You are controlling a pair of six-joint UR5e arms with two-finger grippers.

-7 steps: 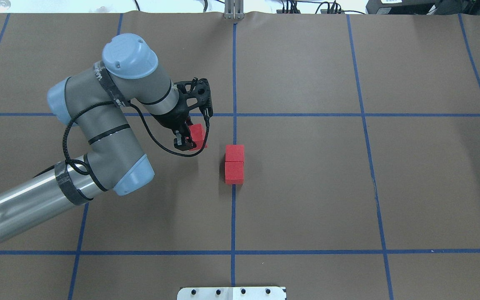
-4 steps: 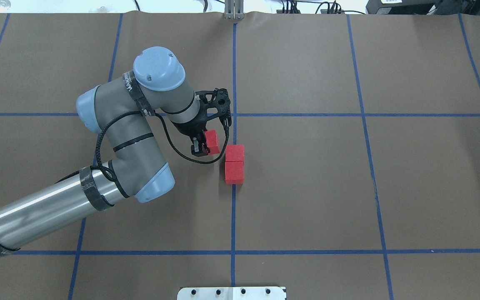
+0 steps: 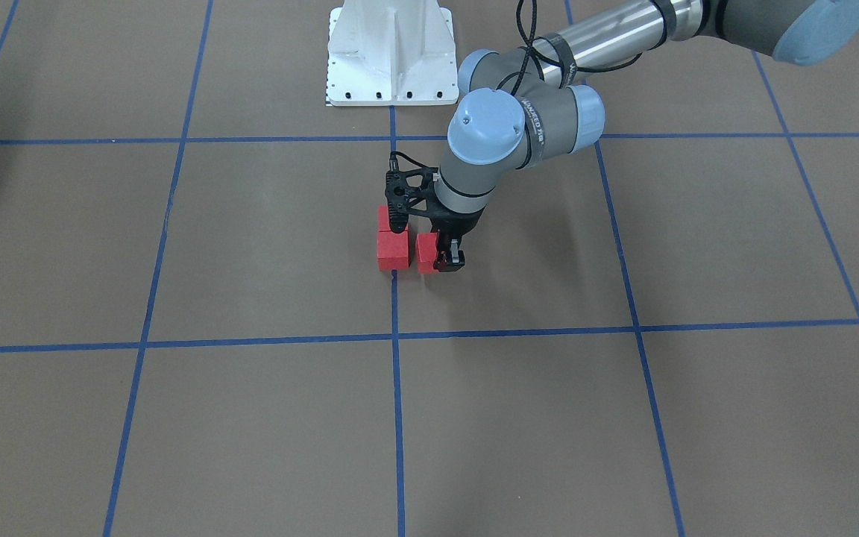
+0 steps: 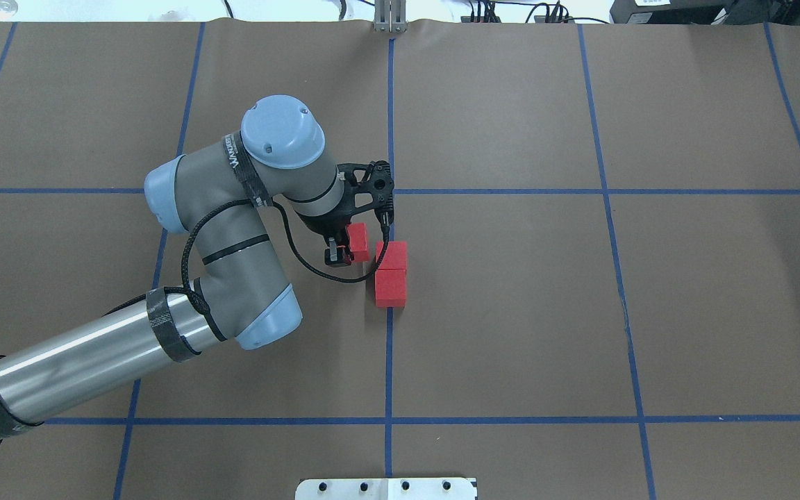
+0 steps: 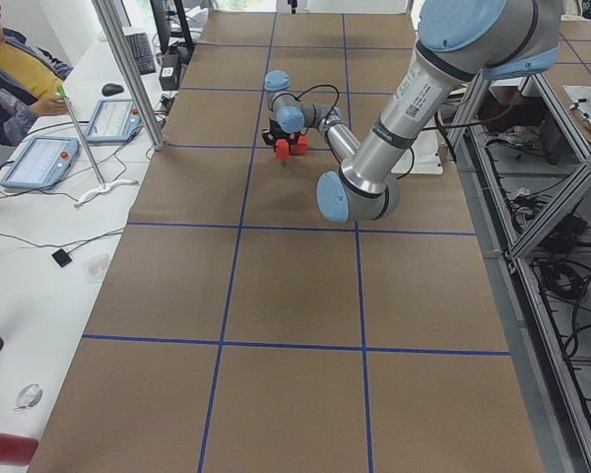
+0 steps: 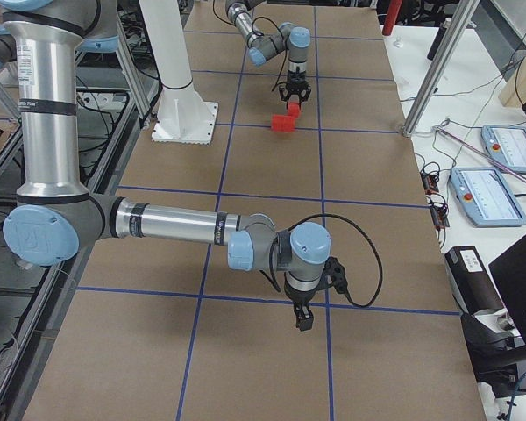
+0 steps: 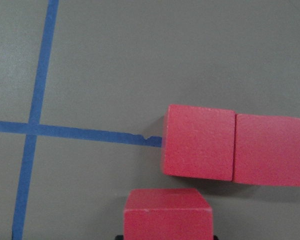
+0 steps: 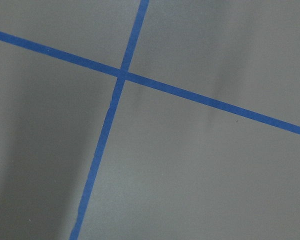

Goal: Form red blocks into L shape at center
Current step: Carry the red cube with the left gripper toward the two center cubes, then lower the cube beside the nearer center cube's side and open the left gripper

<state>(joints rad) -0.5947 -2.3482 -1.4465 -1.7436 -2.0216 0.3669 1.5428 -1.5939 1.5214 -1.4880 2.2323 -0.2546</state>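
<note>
Two red blocks (image 4: 391, 255) (image 4: 391, 287) lie touching in a row on the centre blue line; they also show in the front view (image 3: 392, 251) and the left wrist view (image 7: 199, 142) (image 7: 269, 150). My left gripper (image 4: 350, 244) is shut on the third red block (image 4: 358, 238) and holds it low beside the far block's left face, with a narrow gap between them. In the front view the held block (image 3: 425, 253) sits just right of the pair, by the left gripper (image 3: 437, 257). My right gripper (image 6: 303, 323) shows only in the exterior right view; I cannot tell whether it is open or shut.
Brown paper with blue tape grid lines (image 4: 391, 361) covers the table. The robot's white base (image 3: 391, 52) stands at the near edge. Operator consoles (image 6: 500, 189) and a person (image 5: 10, 69) are beyond the far edge. The right arm hovers over a grid crossing (image 8: 121, 75).
My left arm has carried the held red block rightward, from well left of the pair to right beside the far block. The two blocks on the line have not moved.
</note>
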